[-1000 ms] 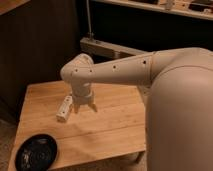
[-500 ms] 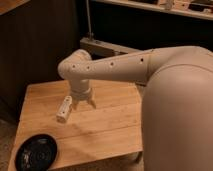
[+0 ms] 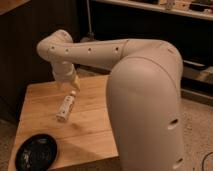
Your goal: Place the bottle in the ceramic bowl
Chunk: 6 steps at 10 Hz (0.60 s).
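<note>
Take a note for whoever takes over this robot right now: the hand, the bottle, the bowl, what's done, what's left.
State of the hand: open, high over the wooden table, well above the bottle; it shows no grip on it.
The bottle lies on its side on the table, with its cap towards the hand.
The ceramic bowl sits at the near left corner of the table, apart from the bottle, which is not in it.
Done: the hand is above the bottle.
Left: grasp it, lift it, carry it over the bowl and release.
</note>
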Each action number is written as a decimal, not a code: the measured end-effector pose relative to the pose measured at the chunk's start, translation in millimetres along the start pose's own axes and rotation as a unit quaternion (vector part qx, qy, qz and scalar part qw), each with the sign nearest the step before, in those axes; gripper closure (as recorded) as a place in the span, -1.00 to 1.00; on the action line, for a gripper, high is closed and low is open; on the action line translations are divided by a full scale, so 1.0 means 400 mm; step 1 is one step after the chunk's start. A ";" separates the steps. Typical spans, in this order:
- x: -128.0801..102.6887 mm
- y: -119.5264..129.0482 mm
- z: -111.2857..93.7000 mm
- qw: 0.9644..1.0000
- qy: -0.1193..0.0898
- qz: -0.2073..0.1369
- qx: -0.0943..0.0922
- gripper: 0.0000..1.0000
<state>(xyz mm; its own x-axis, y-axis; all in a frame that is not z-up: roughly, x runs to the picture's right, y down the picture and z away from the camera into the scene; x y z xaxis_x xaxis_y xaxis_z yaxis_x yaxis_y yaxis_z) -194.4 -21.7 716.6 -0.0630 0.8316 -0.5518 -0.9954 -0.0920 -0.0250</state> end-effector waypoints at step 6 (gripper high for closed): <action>-0.071 0.013 0.165 0.993 0.021 0.092 -0.071 -0.30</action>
<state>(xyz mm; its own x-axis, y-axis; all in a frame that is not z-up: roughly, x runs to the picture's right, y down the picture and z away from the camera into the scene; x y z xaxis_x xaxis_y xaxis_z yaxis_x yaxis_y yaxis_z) -202.5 -9.7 787.2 -0.2365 0.7706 -0.5918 -0.9472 -0.3187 -0.0364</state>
